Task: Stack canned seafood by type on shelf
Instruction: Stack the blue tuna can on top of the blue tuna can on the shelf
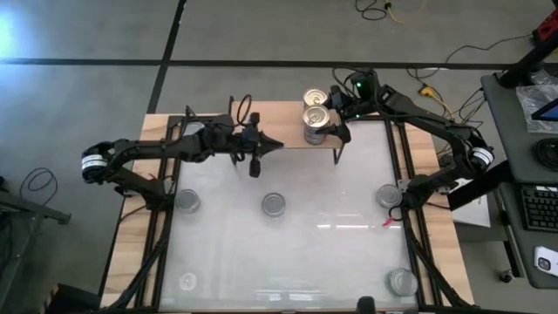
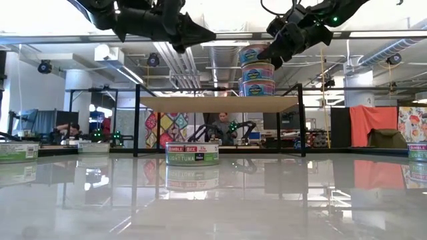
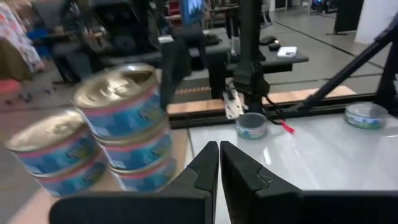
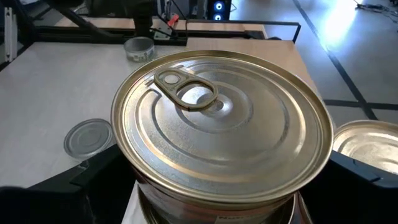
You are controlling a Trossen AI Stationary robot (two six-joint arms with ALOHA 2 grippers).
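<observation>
Gold-topped tins (image 1: 316, 116) stacked on shelf (image 1: 288, 139), upper centre of high view. Right claw (image 1: 338, 112) spread wide round top tin (image 4: 221, 134), fingers flanking it, not clearly gripping. Left claw (image 1: 275, 145) shut, empty, hanging over shelf's left part. Silver tins (image 1: 274, 205) scattered on surface (image 1: 331, 253), centre one about equally near both arms. Low and left wrist views show stack three high.

On the shelf (image 1: 288, 144), a light wood plank on thin black legs, gold-topped tins (image 1: 316, 117) stand upright in two neighbouring stacks toward one end. Five silver-topped tins (image 1: 274, 205) lie scattered in front of the shelf.
</observation>
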